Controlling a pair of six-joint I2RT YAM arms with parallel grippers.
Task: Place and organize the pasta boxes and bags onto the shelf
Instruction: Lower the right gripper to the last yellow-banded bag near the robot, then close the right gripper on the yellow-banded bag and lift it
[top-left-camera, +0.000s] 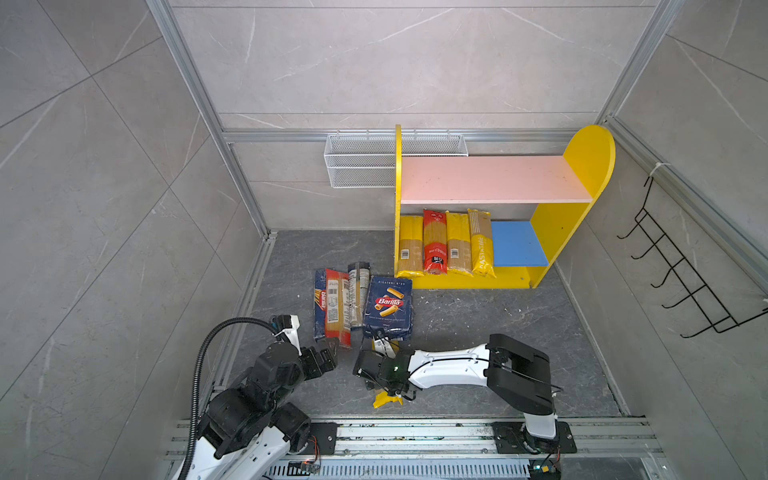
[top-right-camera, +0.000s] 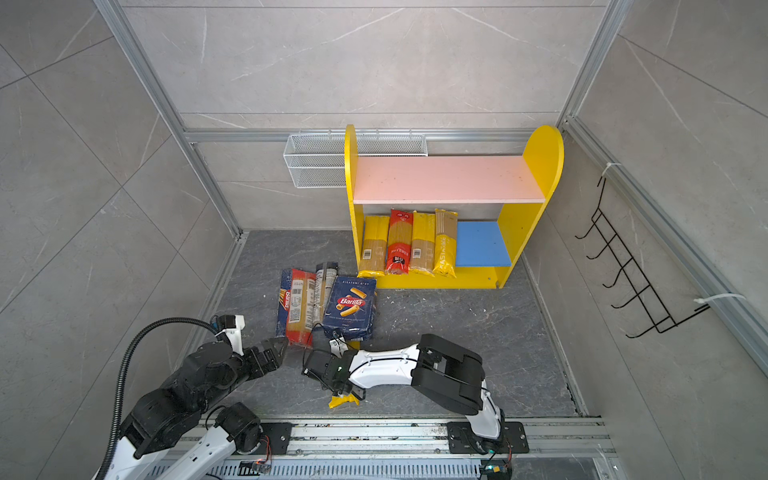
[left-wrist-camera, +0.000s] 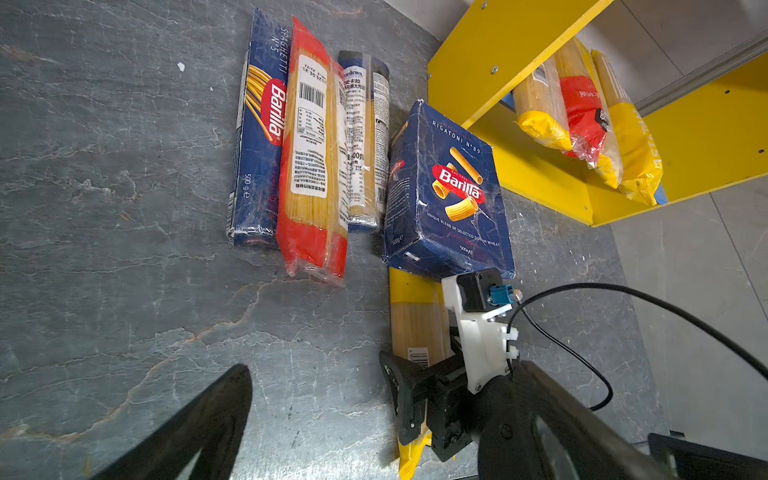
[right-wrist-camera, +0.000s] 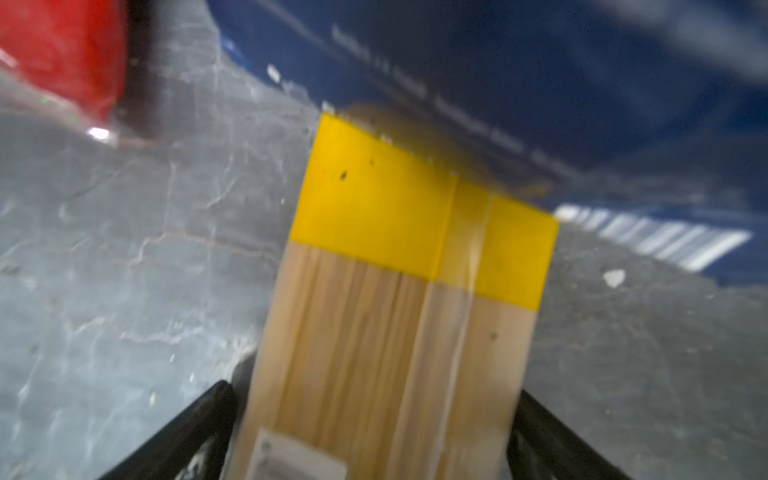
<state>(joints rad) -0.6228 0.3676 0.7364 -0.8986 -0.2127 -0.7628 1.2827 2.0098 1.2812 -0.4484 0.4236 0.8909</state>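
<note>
In a top view my right hand (top-left-camera: 380, 374) hangs over the yellow bag (top-left-camera: 386, 401) on the tabletop (top-left-camera: 478, 332), well short of the shelf (top-left-camera: 590, 158); my left hand (top-left-camera: 330, 353) is wide open, empty. The left wrist view shows the bag's far end under the rigatoni box (left-wrist-camera: 446, 187), so pulling may drag or tip it. In the right wrist view my fingers (right-wrist-camera: 195, 419) straddle the bag, spread, not clamped.

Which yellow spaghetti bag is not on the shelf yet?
The yellow bag on the floor, straddled by the right gripper, one end under the rigatoni box.
</note>
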